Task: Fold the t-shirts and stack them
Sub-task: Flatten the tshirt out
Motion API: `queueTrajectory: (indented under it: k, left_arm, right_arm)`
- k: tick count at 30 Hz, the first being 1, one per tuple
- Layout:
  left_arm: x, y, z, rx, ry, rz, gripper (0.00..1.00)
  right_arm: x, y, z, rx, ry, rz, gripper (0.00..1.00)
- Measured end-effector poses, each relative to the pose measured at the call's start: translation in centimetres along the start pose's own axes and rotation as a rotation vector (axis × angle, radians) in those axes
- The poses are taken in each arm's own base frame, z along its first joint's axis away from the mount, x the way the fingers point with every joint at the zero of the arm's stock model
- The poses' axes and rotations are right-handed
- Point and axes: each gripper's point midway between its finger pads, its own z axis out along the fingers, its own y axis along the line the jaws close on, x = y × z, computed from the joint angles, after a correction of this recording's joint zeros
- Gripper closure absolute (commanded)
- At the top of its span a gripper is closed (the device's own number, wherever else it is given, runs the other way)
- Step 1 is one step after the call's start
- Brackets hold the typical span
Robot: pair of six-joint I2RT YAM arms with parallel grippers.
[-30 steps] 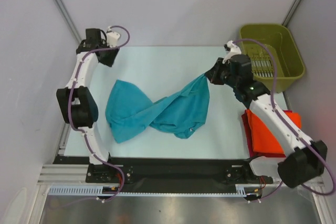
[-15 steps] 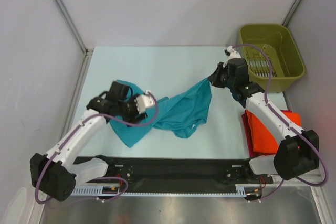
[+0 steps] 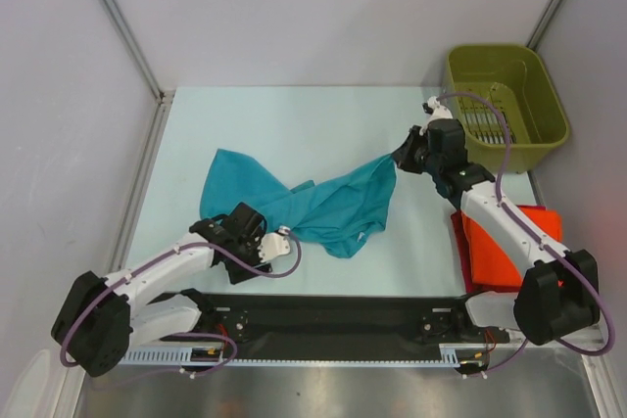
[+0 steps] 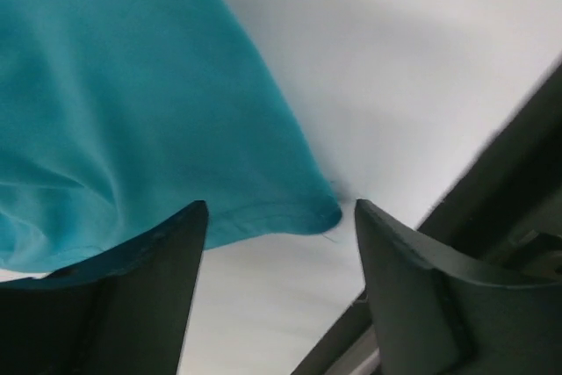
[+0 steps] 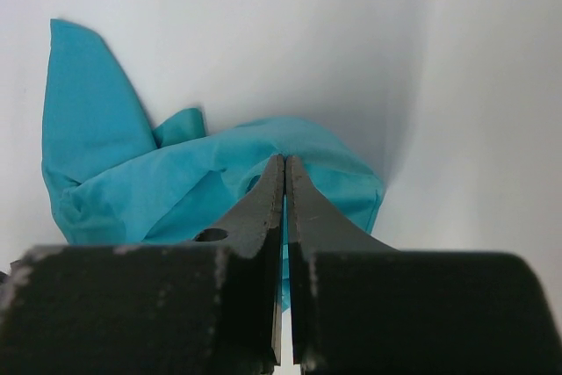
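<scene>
Between closed right fingers [image 5: 262, 210], teal t-shirt's [image 5: 118, 186] pinched corner out of sight.

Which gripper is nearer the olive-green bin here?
Right. The right gripper sits just left of the olive-green bin, pinching the teal t-shirt; the left gripper is far across, at the shirt's near-left corner.

The left gripper [image 3: 269, 245] now sits low over the tabletop [image 3: 294, 124] at the teal t-shirt's [image 3: 328, 205] near-left hem, no longer raised at the far-left corner. Its jaws stand wider than a second ago, the hem's corner showing between them.
</scene>
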Motion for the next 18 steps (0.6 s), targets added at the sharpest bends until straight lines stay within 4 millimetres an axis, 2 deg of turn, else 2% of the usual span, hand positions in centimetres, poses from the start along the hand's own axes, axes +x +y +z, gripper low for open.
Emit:
queueTrajectory:
  k: [1, 3, 5, 6, 9, 12, 15, 18]
  left_arm:
    - [0.2, 0.4, 0.3, -0.024, 0.008, -0.004, 0.42]
    - [0.5, 0.9, 0.9, -0.057, 0.02, -0.011, 0.59]
    - [0.5, 1.2, 1.0, -0.078, 0.023, -0.027, 0.93]
    - [0.5, 1.3, 1.0, -0.085, 0.025, -0.031, 1.0]
    - [0.8, 1.9, 0.5, -0.122, 0.03, -0.019, 1.0]
    - [0.4, 3.3, -1.8, -0.179, 0.021, -0.013, 1.0]
    - [-1.6, 7.1, -6.2, -0.297, -0.057, -0.032, 1.0]
    - [-3.5, 11.3, -12.9, -0.483, -0.166, -0.026, 1.0]
  right_arm:
    - [0.1, 0.0, -0.1, 0.0, 0.0, 0.001, 1.0]
    - [0.1, -0.1, -0.4, 0.0, -0.005, 0.003, 1.0]
    - [-0.2, -0.1, -0.7, 0.0, -0.015, 0.005, 1.0]
    - [-0.4, -0.1, -0.9, -0.001, -0.023, 0.006, 1.0]
    - [-1.4, -0.2, -1.9, 0.006, -0.051, 0.005, 1.0]
    - [-3.0, 0.3, -3.5, 0.008, -0.087, -0.015, 1.0]
    - [-6.8, 1.8, -6.2, -0.005, -0.177, -0.056, 1.0]
    - [-11.8, 4.0, -10.7, -0.033, -0.318, -0.111, 1.0]
